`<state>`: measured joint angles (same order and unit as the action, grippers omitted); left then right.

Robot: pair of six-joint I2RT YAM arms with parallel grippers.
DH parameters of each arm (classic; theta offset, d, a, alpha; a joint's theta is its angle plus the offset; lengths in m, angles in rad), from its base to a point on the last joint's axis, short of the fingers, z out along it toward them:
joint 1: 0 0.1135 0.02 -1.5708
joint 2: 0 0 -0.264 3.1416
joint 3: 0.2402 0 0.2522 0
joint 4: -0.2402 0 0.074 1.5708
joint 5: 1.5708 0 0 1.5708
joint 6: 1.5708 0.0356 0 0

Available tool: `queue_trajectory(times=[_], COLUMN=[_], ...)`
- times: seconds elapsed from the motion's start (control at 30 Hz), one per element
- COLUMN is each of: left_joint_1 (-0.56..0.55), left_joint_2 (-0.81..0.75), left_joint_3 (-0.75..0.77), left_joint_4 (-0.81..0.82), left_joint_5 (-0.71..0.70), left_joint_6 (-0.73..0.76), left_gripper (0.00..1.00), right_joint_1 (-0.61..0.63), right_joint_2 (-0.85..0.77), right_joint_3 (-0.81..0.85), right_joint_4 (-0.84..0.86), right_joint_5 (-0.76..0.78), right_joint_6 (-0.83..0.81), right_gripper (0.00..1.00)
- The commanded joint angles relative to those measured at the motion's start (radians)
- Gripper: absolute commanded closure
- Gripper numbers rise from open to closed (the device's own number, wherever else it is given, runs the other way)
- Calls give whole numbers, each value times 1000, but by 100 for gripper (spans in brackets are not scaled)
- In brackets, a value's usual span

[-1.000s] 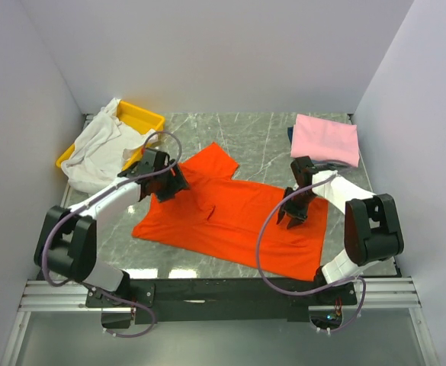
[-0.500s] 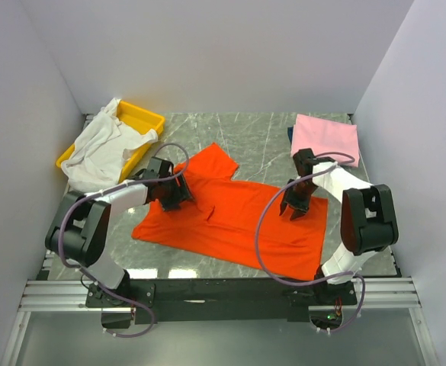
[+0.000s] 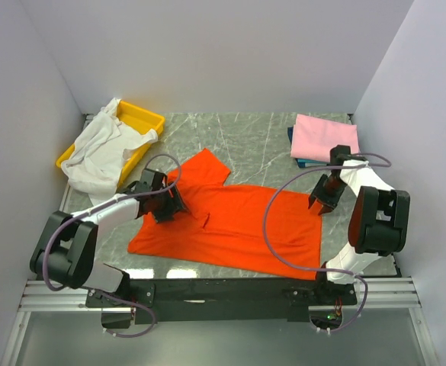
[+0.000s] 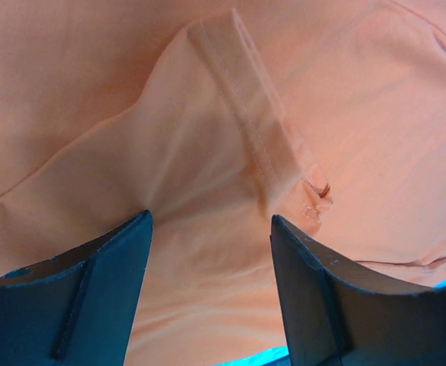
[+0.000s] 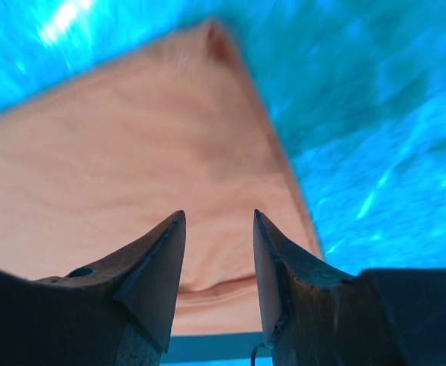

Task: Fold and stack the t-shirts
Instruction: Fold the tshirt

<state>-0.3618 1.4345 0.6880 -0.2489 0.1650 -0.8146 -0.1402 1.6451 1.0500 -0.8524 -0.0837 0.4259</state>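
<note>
Our right gripper (image 3: 323, 204) has swung outward to the far right-hand corner of the bright orange-red cloth t-shirt (image 3: 238, 225), which now lies flatter on the grey marbled table (image 3: 261, 141). That gripper's fingers stand narrowly apart, pinching nothing. Our left gripper (image 3: 168, 206) gapes wide over a hemmed fold on the shirt's left side, holding nothing.
</note>
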Motion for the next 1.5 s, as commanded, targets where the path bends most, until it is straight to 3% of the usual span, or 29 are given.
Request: queue_trajectory(times=[0.0,0.27,0.5,1.0,1.27,1.47], left_joint_1=[-5,-5,-5,-2,0,17], left_joint_2=[-51,-118,-92,314,644,776], left_joint_3=[-22,54,250,744,1097,1206], left_joint_4=[-78,-131,-174,-136,-176,-173], left_joint_5=[-38,-6,-10,-47,-90,-134], left_joint_6=[-8,45,101,282,336,377], left_gripper=[30,30,29,32,36,41], right_joint_1=[-32,-67,-67,-70,-71,-70], right_joint_2=[-30,22,84,130,131,122], right_joint_3=[76,99,119,67,28,7], right_joint_4=[13,113,193,289,303,302], right_joint_5=[53,39,19,65,67,61], right_joint_6=[-36,-27,-24,-26,-33,-32], right_gripper=[52,53,55,62,80,89])
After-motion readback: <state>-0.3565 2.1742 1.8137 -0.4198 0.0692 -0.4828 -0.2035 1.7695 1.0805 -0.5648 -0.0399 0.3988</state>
